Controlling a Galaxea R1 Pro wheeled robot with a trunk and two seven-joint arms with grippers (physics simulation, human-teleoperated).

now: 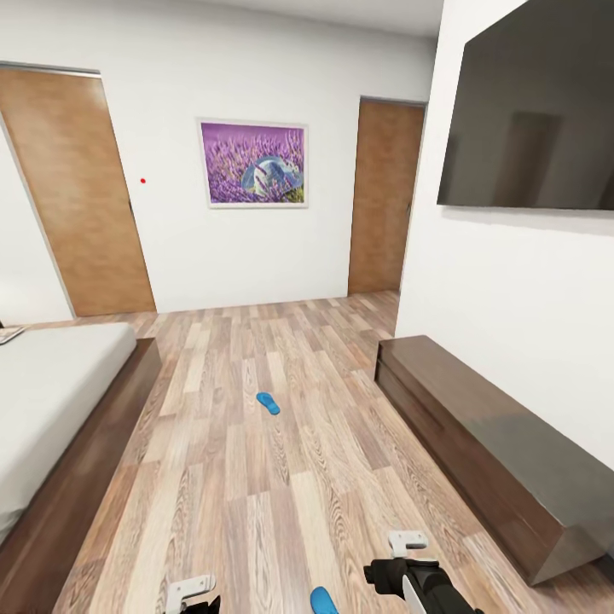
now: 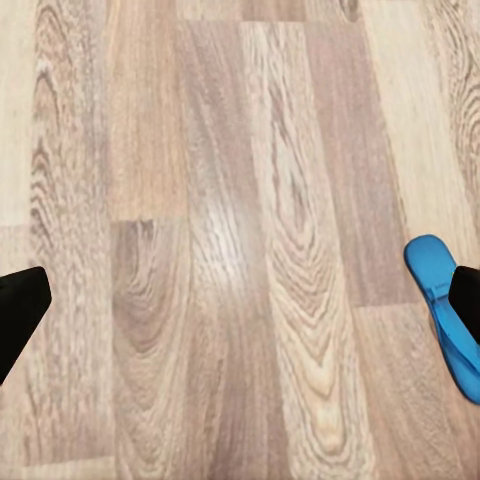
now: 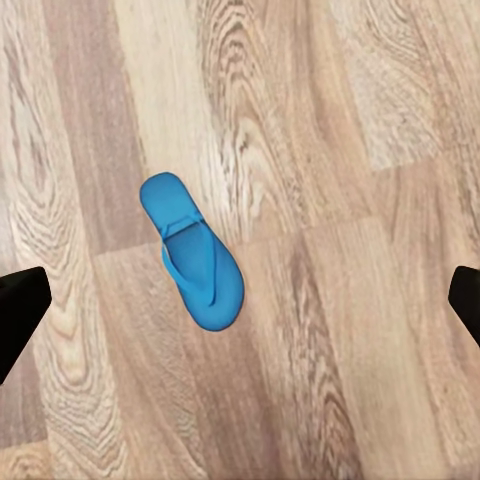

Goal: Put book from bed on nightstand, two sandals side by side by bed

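The head view looks down a bedroom with a light-brown wood-plank floor (image 1: 281,477). Two small flat bright blue flip-flop sandals lie on it, well apart: the far sandal (image 1: 268,402) in the middle of the open floor, and the near sandal (image 1: 321,600) at the near edge of the view, between the two arms. At the left stands the large low platform bed (image 1: 60,401) with a dark brown wood frame and a pale grey-white mattress; a small flat thing sits at its far left edge, too cut off to tell what it is. Along the right wall runs a long low dark brown wood cabinet (image 1: 495,452) under a big dark wall-mounted screen (image 1: 533,111). On the far wall hang a framed purple lavender picture (image 1: 253,164) and two brown wood doors (image 1: 77,192).

The right gripper (image 3: 240,300) hangs above the floor with its jaws spread wide, the dark fingertips (image 3: 18,310) at the two edges of the wrist view. The near sandal (image 3: 192,250) lies flat on the planks below, between the jaws, nearer one fingertip than the other and untouched.

The left gripper (image 2: 240,305) also hangs spread wide and holds nothing; the near sandal (image 2: 446,312) lies off to one side beneath it, partly hidden by one fingertip (image 2: 466,296).
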